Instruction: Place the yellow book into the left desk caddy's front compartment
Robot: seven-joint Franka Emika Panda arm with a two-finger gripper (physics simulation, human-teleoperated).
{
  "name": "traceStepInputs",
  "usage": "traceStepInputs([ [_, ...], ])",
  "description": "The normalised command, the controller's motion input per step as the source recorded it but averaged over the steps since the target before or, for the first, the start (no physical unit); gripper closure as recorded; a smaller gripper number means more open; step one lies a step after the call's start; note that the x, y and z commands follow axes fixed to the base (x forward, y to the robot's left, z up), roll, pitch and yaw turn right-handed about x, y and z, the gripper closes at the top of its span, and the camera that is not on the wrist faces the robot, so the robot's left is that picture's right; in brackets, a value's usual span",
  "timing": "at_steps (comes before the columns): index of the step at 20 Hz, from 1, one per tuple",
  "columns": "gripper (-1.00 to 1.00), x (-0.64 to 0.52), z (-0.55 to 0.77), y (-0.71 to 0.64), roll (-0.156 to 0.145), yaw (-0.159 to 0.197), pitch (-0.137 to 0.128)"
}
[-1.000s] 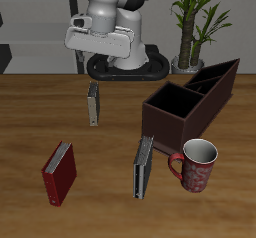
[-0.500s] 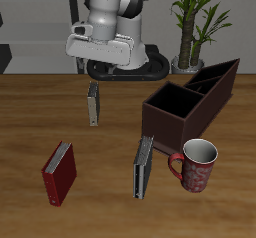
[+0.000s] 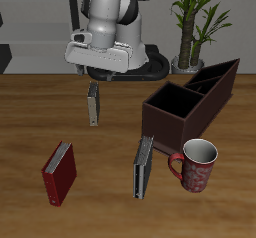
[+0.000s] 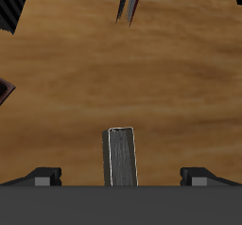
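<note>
As the arm has dropped lower over the last second, exterior view puts the gripper (image 3: 96, 75) right above the yellow book (image 3: 93, 104), which stands on edge on the table, well apart from the left desk caddy (image 3: 205, 100); front compartment (image 3: 172, 103) empty, so grasp comes next, likely. Count: three books (yellow, grey book (image 3: 144, 167), red book (image 3: 59, 172)), one caddy, one mug (image 3: 197, 165). Wrist view: jaws wide apart, straddling the book's top edge, not touching.
</note>
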Motion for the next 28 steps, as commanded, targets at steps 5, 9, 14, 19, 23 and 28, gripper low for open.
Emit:
traceStepInputs([
  [5,-1.0,0.06,-0.25,-0.03,-0.015,-0.032,0.028],
  [9,-1.0,0.0,-0.16,-0.03,-0.011,0.003,-0.005],
  [14,-1.0,-0.03,-0.24,0.0,0.001,-0.016,0.031],
  [19,-1.0,-0.03,-0.15,0.0,0.001,-0.003,0.019],
  [23,-1.0,-0.03,-0.1,-0.02,-0.007,-0.008,0.01],
  [28,-1.0,0.01,-0.19,-0.08,-0.004,-0.007,0.034],
])
